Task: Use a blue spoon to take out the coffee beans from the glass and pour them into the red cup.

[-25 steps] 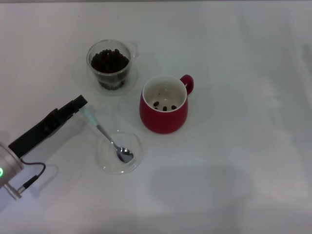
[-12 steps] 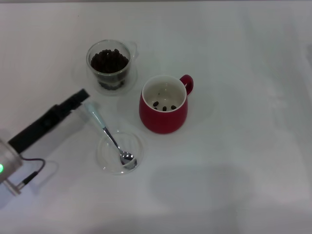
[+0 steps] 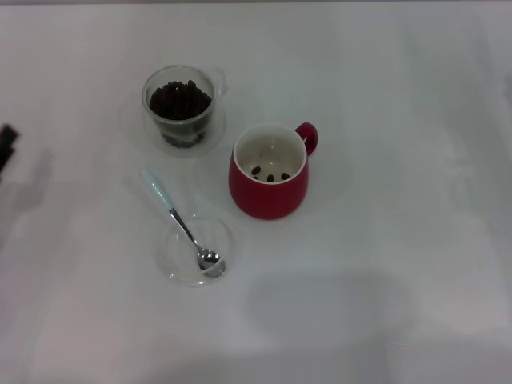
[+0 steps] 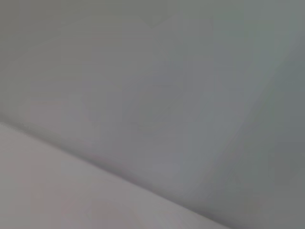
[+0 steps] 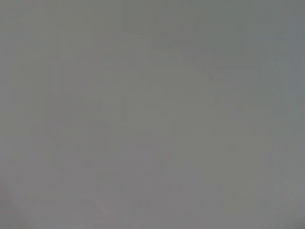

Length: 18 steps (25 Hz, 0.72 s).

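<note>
You've got a plain white table (image 3: 384,240). Red cup (image 3: 268,190): glossy red outside, white inside, a few dark beans at its bottom. Glass (image 3: 181,104): clear, holding dark brown, near-black beans (image 3: 180,100). Spoon (image 3: 180,222): pale light-blue handle, shiny silver neck and bowl. Dish (image 3: 170,264): clear, no pattern. Left gripper (image 3: 6,146): black sliver at the far-left edge.

Blurred grey and pale surfaces
</note>
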Each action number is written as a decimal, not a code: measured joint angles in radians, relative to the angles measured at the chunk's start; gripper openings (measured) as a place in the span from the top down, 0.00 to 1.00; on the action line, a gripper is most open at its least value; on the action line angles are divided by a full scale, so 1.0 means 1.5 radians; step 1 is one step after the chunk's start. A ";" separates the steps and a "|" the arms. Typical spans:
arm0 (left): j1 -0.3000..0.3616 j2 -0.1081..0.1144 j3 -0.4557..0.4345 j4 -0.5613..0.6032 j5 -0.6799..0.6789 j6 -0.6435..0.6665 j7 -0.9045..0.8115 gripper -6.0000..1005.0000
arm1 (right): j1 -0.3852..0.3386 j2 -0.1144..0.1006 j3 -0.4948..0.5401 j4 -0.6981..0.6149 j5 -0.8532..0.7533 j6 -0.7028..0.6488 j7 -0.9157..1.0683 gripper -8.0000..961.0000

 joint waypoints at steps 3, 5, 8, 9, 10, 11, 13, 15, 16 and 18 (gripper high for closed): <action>0.012 -0.016 -0.038 -0.002 -0.051 -0.012 0.145 0.40 | 0.002 0.000 -0.002 0.000 -0.001 0.031 0.000 0.10; 0.017 -0.020 -0.052 -0.002 -0.077 -0.007 0.205 0.39 | 0.002 0.001 -0.004 0.000 -0.003 0.048 -0.004 0.10; 0.015 -0.020 -0.053 -0.003 -0.091 -0.004 0.222 0.38 | 0.002 0.001 -0.006 -0.001 -0.006 0.055 -0.054 0.10; 0.013 -0.020 -0.052 -0.003 -0.093 -0.003 0.222 0.37 | 0.002 0.002 -0.008 -0.003 -0.006 0.056 -0.085 0.10; 0.013 -0.020 -0.051 -0.004 -0.095 0.000 0.224 0.37 | 0.002 0.002 -0.011 -0.007 -0.006 0.056 -0.131 0.10; 0.013 -0.020 -0.050 -0.004 -0.095 0.006 0.226 0.36 | 0.001 0.004 -0.015 -0.014 -0.006 0.056 -0.181 0.10; 0.013 -0.021 -0.049 -0.009 -0.097 0.021 0.230 0.35 | -0.003 0.005 -0.024 -0.026 -0.005 0.055 -0.241 0.10; 0.006 -0.022 -0.051 -0.031 -0.111 0.035 0.230 0.34 | -0.004 0.005 -0.032 -0.037 -0.002 0.058 -0.267 0.10; 0.006 -0.022 -0.051 -0.031 -0.111 0.035 0.230 0.34 | -0.004 0.005 -0.032 -0.038 -0.002 0.060 -0.267 0.10; -0.002 -0.022 -0.051 -0.049 -0.122 0.036 0.230 0.33 | -0.001 0.005 -0.032 -0.040 -0.002 0.063 -0.265 0.10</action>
